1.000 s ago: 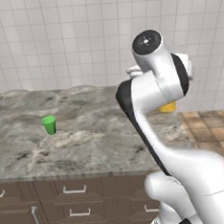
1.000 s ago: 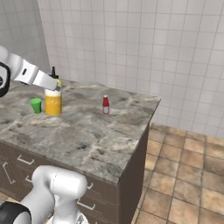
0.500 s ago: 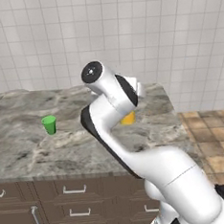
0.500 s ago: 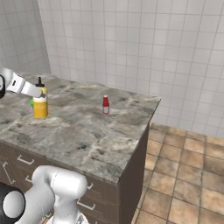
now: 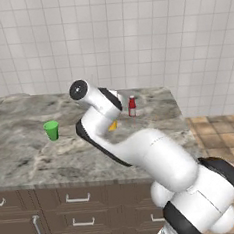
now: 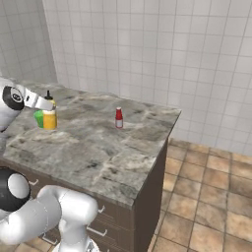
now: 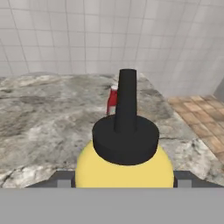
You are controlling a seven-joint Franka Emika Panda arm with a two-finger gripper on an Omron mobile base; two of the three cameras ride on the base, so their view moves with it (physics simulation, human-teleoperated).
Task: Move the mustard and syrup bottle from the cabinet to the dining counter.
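White-tiled kitchen, tan tile floor on the right. Dining counter (image 6: 108,152): marbled grey-brown top over dark drawers with silver handles. Mustard (image 6: 49,117) hangs upright above the counter's left part in the right base view, body clamped between the jaws of the gripper (image 6: 49,105). In the hand view the mustard (image 7: 124,164) sits dead centre, dark nozzle pointing up, gripper tips (image 7: 59,180) flanking its yellow body. Green cup (image 5: 52,130) stands on the counter near the mustard, red bottle (image 6: 118,118) well apart toward the wall. In the left base view the arm hides most of the mustard (image 5: 112,125).
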